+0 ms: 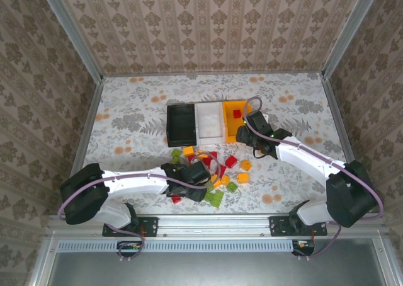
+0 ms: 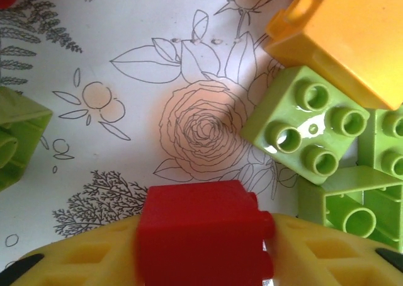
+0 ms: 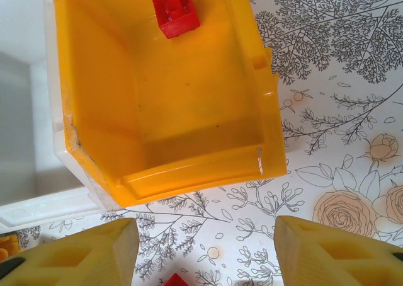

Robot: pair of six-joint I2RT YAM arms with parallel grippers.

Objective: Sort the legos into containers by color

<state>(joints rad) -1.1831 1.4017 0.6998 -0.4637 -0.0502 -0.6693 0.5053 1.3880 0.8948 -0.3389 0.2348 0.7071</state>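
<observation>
My left gripper (image 2: pixel 204 251) is closing on a red lego (image 2: pixel 201 232), its yellow fingers (image 2: pixel 82 261) on both sides just above the table. Beside it lie lime green legos (image 2: pixel 305 131) and an orange-yellow one (image 2: pixel 343 34). From above, the left gripper (image 1: pixel 195 172) sits in the loose pile of legos (image 1: pixel 228 162). The three containers stand joined: black (image 1: pixel 169 123), white (image 1: pixel 210 137), orange (image 1: pixel 232 130). My right gripper (image 3: pixel 204 254) hangs open and holds nothing, just in front of the orange bin (image 3: pixel 189 166), which holds one red lego (image 3: pixel 177 10).
Another green lego (image 2: pixel 16 138) lies to the left of the brick between the left gripper's fingers. A red lego corner (image 3: pixel 176 280) shows on the table under the right gripper. The white bin (image 3: pixel 25 109) adjoins the orange one. Papered walls enclose the flowered table (image 1: pixel 126 109).
</observation>
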